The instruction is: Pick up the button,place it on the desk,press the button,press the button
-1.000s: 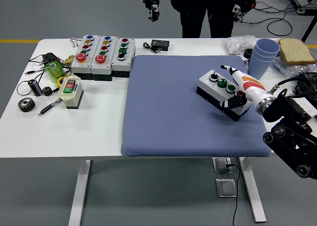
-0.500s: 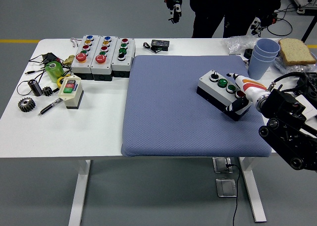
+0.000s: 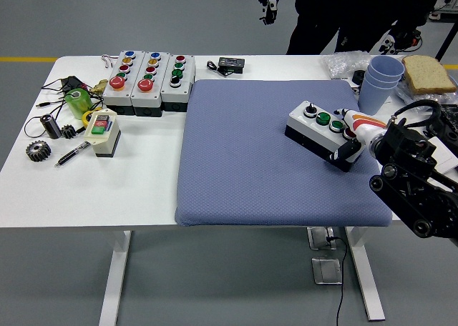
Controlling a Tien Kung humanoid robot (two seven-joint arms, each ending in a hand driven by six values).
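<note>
Blue mat, button box in right hand.

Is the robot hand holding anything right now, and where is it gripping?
The right robot hand grips the button box at its near right end.
</note>
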